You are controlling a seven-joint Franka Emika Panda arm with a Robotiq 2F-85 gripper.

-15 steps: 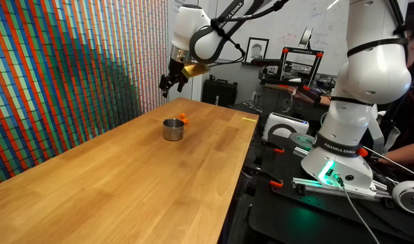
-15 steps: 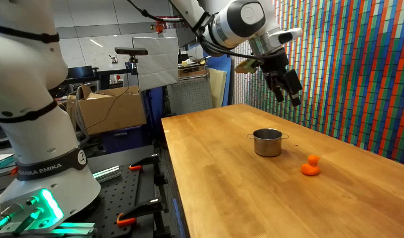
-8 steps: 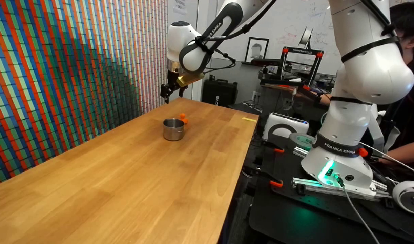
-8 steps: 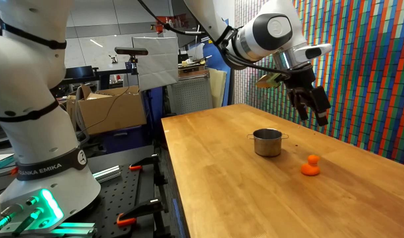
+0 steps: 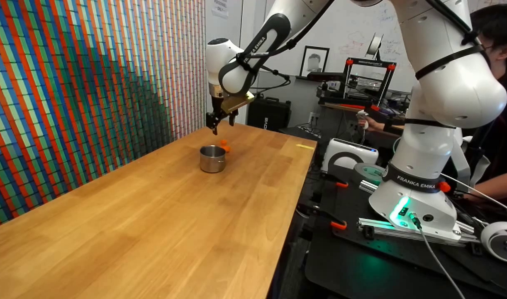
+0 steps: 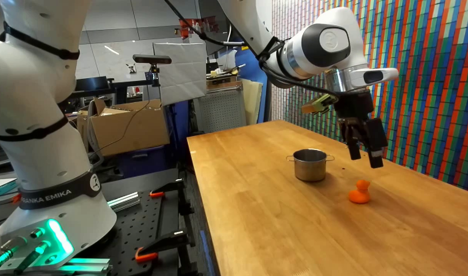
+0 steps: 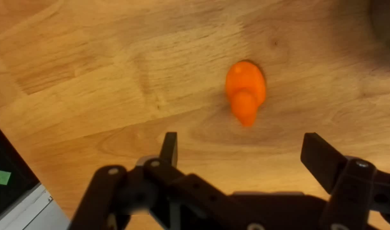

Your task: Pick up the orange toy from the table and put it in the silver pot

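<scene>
Jaws stand wide apart with nothing between them: the gripper (image 7: pixel 241 142) hangs over the table (image 6: pixel 257 214) beside the silver pot (image 6: pixel 310 168), its fingers pointing down. The orange toy (image 6: pixel 359 194), duck-shaped and upright, sits on the wood near the pot without touching it; in an exterior view it is to the pot's right and nearer the camera. Judging from these views, the step in hand is lining up for the grasp. In the wrist view the toy's beak points toward the gripper, so the jaws should close across its narrow body, which promises a good hold. The toy shows ahead of the fingertips there, so its alignment is worth checking on the way down; a slow descent, one finger on each side, gripping the body rather than the rounded head, would be wise. What most stands in the way is probably the pot itself: the finger on the pot's side could brush and shift it. Across the pot from the robot base (image 5: pixel 419 203) runs a multicoloured striped wall (image 5: pixel 83 104). Well apart from the pot, yellow tape (image 5: pixel 305 146) lies near the table's edge, and past that base is a person (image 5: pixel 500 145), partly hidden.
</scene>
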